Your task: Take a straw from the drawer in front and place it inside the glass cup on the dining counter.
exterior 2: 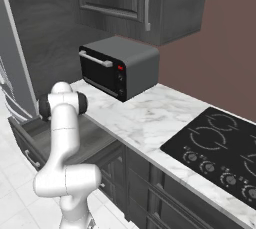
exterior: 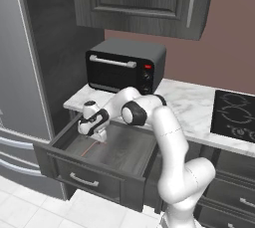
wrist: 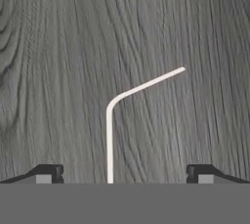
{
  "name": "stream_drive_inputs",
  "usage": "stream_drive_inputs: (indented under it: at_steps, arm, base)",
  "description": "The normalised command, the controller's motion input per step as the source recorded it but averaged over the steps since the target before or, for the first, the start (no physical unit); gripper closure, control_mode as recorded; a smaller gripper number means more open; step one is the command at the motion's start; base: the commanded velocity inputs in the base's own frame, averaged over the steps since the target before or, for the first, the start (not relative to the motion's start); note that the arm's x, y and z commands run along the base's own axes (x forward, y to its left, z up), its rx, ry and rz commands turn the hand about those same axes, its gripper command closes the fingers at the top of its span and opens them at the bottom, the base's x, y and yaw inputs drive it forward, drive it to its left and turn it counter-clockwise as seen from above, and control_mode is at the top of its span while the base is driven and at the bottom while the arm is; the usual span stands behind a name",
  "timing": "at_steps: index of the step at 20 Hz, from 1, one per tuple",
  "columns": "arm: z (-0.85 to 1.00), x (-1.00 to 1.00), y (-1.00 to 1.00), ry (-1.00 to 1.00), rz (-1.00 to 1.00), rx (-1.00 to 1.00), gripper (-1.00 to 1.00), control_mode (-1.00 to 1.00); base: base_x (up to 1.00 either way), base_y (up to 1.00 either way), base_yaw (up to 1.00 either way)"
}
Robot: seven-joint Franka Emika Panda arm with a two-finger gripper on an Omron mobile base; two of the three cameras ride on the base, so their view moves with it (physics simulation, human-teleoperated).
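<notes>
Gripper (exterior: 98,137) down inside the open drawer (exterior: 94,170), jaws spread wide over the straw (wrist: 117,115).

Nearest stands the pulled-out drawer's panelled front with its silver bar handle (exterior: 83,179); just behind it the gripper hangs low over the grey wood-grain floor, holding nothing. In the hand view the straw looks pale and bent, lying flat on the drawer floor between the two fingertips (wrist: 49,174), touching neither. In the left base view it is a thin reddish line beside the gripper. Beyond, on the marble worktop (exterior 2: 145,118), sits a dark toaster oven (exterior: 124,66), with a black cooktop (exterior 2: 220,153) to the right and a wall cabinet (exterior: 144,0) overhead.
</notes>
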Motion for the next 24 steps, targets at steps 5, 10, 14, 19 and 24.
stream_drive_inputs:
  at_steps: [5, 10, 14, 19, 24]
  arm:
    - [-0.24, 0.16, 0.0, 0.0, -0.02, 0.0, -1.0, -1.0]
    - [-0.17, 0.11, 0.0, 0.0, -0.01, 0.0, -1.0, -1.0]
    - [-0.22, 0.1, 0.0, 0.02, 0.0, 0.0, -1.0, -1.0]
    - [-0.25, 0.1, 0.0, 0.03, 0.0, 0.0, -1.0, -1.0]
    - [-0.27, 0.13, 0.0, 0.05, 0.0, 0.0, -1.0, -1.0]
  base:
    - [0.0, 0.0, 0.0]
    - [0.0, 0.0, 0.0]
    - [0.0, 0.0, 0.0]
    - [0.0, 0.0, 0.0]
    - [0.0, 0.0, 0.0]
